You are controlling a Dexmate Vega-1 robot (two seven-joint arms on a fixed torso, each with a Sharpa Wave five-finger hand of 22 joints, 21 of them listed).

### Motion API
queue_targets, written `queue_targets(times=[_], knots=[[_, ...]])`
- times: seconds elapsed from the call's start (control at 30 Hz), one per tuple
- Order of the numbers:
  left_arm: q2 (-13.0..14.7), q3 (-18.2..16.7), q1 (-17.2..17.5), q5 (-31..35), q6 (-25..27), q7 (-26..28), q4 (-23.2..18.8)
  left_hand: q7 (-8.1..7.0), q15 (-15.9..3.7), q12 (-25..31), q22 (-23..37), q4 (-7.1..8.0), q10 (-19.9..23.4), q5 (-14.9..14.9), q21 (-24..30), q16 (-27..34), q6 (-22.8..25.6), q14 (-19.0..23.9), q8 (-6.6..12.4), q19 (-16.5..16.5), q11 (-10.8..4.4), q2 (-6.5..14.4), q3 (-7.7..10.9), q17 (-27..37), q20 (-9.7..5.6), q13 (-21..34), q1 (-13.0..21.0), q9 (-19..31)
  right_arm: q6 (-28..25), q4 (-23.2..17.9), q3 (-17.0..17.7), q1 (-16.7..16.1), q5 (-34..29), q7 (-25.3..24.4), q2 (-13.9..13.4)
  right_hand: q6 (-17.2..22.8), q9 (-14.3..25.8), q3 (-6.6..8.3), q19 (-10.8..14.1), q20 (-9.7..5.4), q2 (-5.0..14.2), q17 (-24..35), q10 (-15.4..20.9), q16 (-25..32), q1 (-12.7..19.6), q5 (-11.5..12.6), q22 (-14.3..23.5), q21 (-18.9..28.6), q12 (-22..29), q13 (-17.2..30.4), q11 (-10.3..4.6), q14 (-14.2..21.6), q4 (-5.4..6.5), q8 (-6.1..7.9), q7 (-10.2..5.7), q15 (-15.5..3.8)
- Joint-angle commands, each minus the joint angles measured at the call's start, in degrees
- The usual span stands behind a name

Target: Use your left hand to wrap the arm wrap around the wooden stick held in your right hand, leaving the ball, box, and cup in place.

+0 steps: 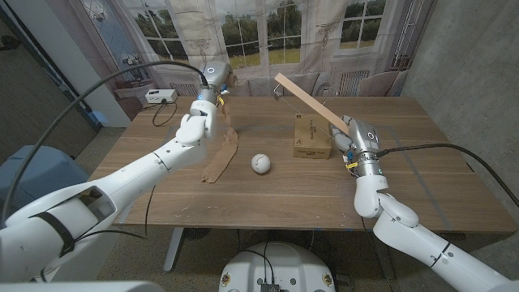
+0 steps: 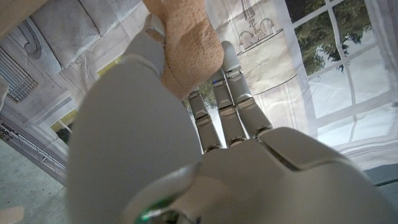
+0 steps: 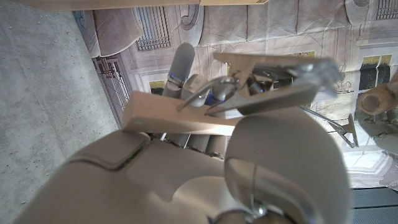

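The table (image 1: 276, 195) is wood with a matt, grained top. The stick (image 1: 312, 100) is pale, smooth bare wood. The arm wrap (image 2: 186, 53) is tan cloth, rough and fuzzy. The box (image 1: 311, 136) is matt brown cardboard. The ball (image 1: 259, 164) looks smooth and white. Both hands (image 1: 196, 126) (image 1: 357, 139) have glossy silver-grey plastic shells.

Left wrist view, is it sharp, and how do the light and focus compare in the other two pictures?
Left wrist view: the left hand is soft and close to the lens, and the tan arm wrap it holds looks fuzzy; right wrist view: the right hand is blurred in front, the wooden stick clearer; head view: evenly lit and sharp, with a soft shadow by the ball.
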Motion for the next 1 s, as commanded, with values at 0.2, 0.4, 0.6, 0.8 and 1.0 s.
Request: queue_targets(times=[0.2,0.4,0.6,0.8,1.0], knots=[[-1.1,-3.2,-2.8,5.2,-4.2,0.7,-4.3,7.68,-13.81,0.0,-0.7,2.00,0.4,0.1,0.6,-0.2,8.2,8.8,0.27,2.6,-0.19,12.6,2.68,7.6,-9.61,2.2,11.5,0.9,1.4,1.9,-0.7,1.3,0.4,-0.3,0.6,3.7,0.3,0.61,-0.4,-3.07,8.10,4.8,-0.1,0.6,-8.1,-0.3,0.1,0.7,0.4,0.3,0.31,0.2,0.12,0.68,1.27,-2.49],[-1.7,-4.1,-3.5,6.1,-5.9,0.4,-5.7,7.72,-13.83,-0.1,-1.3,2.01,0.4,0.1,0.8,-0.3,8.2,8.8,0.21,2.6,-0.15,12.5,2.85,7.7,-9.63,2.5,11.4,1.0,2.4,3.4,-1.0,2.4,0.8,-0.4,1.0,3.7,0.0,0.74,-0.6,-3.10,8.07,4.8,-0.1,0.6,-8.1,-0.3,0.0,1.0,0.4,0.1,0.18,0.1,0.11,0.75,1.32,-2.50],[-2.3,-5.3,-3.9,6.4,-7.3,0.0,-7.5,7.63,-13.92,-0.3,-1.8,1.99,0.5,0.1,1.0,-0.4,8.0,8.9,0.12,2.6,-0.22,12.5,3.05,7.9,-9.67,2.7,11.3,1.1,3.5,5.0,-1.4,3.5,1.3,-0.6,1.5,3.6,-0.2,0.88,-0.6,-3.01,8.06,4.8,-0.1,0.6,-8.2,-0.3,-0.1,1.3,0.5,0.2,0.26,0.1,0.08,0.95,1.34,-2.49],[-2.7,-6.0,-4.6,7.3,-8.7,-0.8,-9.2,7.62,-14.04,-0.6,-2.4,1.98,0.6,0.1,1.3,-0.5,8.3,9.0,-0.01,2.7,-0.23,12.4,3.24,8.1,-9.76,2.7,11.2,1.0,5.1,7.2,-2.2,4.8,1.7,-0.8,2.0,3.9,-0.5,1.08,-0.5,-2.91,8.11,4.8,0.2,0.6,-8.2,-0.3,-0.1,1.6,0.4,0.0,0.57,0.2,-0.02,1.13,1.54,-2.53],[-3.2,-6.5,-5.4,8.3,-9.9,-1.8,-10.3,7.69,-14.07,-0.8,-2.8,1.98,0.6,0.1,1.5,-0.7,8.2,9.0,-0.08,2.7,-0.16,12.3,3.40,8.3,-9.75,2.9,11.1,1.1,5.6,9.6,-3.7,6.3,-0.8,-4.0,3.4,3.9,-0.5,1.20,-0.8,-3.00,8.09,4.8,0.0,0.6,-8.1,-0.4,-0.2,1.7,0.6,0.4,0.49,0.3,-0.12,1.31,1.45,-2.50]])
